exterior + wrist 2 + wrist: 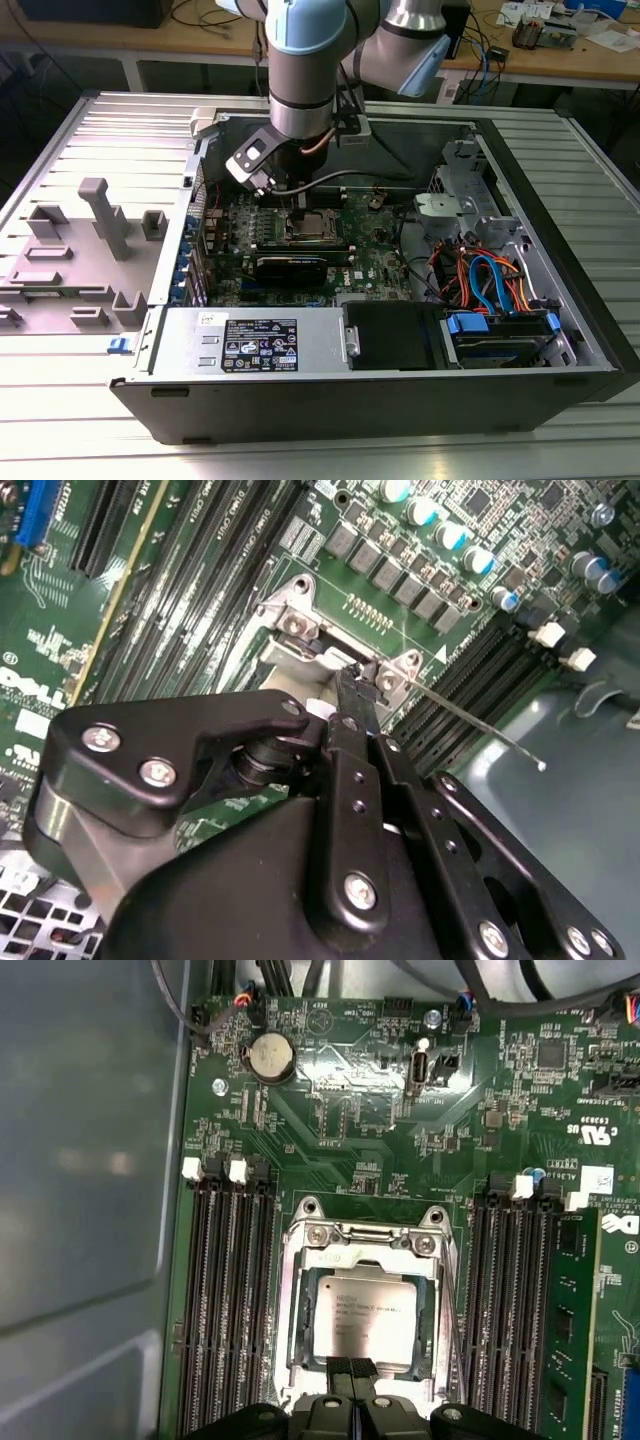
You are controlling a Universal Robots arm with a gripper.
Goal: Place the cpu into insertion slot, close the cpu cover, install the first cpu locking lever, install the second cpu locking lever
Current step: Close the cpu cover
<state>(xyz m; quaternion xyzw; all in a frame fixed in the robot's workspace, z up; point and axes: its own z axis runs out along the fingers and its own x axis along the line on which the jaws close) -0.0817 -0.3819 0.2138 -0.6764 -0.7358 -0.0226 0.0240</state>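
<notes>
Wooden workbench behind ribbed table

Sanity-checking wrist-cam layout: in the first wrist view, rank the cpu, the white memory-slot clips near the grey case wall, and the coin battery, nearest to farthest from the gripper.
1. cpu: right at the tip of the gripper.
2. white memory-slot clips: off to the side, toward the grey case wall.
3. coin battery: beyond the clips, clearly farthest.

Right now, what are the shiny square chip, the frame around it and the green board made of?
The cpu top looks like brushed metal: grey, dull sheen. The cpu cover looks like thin sheet metal, silvery and brighter. The motherboard looks like stiff green-coated board, maybe fibreglass, with fine printed lines.
</notes>
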